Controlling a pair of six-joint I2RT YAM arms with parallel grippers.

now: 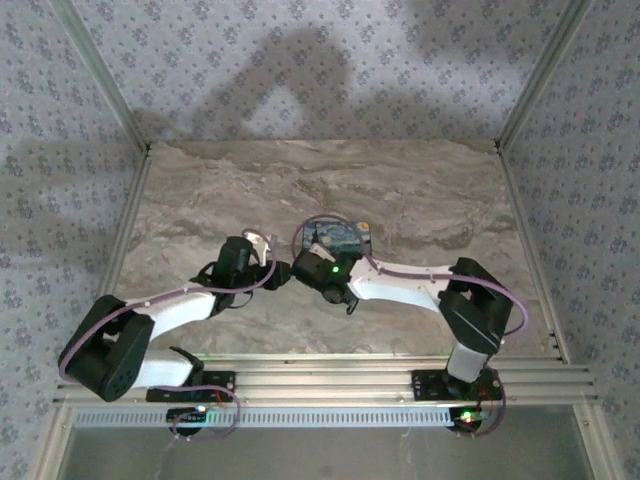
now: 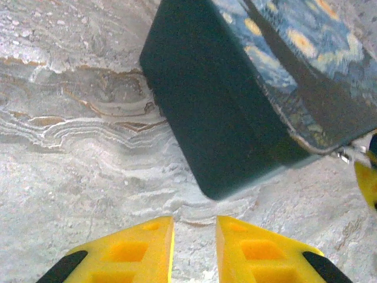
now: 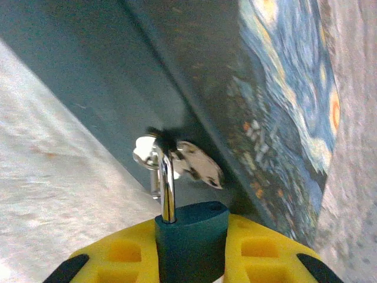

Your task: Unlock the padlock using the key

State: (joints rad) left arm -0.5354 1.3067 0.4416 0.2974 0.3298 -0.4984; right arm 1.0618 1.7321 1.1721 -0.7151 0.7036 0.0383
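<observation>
The small dark-blue padlock [image 3: 194,230] sits pinched between my right gripper's [image 3: 190,243] yellow fingers. Its steel shackle [image 3: 167,183] is threaded through the silvery hasp [image 3: 197,165] on the rectangular starry-night tin [image 3: 277,88]. My left gripper [image 2: 194,236] hovers near the tin over the marble table [image 2: 88,147], jaws slightly parted and empty.

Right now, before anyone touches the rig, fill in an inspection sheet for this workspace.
Surface: marbled table.
Job's things: padlock, its shackle through the latch of the tin.
Clutter: nothing seen.
End effectors: right end effector shut on the padlock; left end effector open by a narrow gap, facing the tin.
Cables: purple cables along both arms.
Surroundings: patterned walls, metal rail at the near edge.
</observation>
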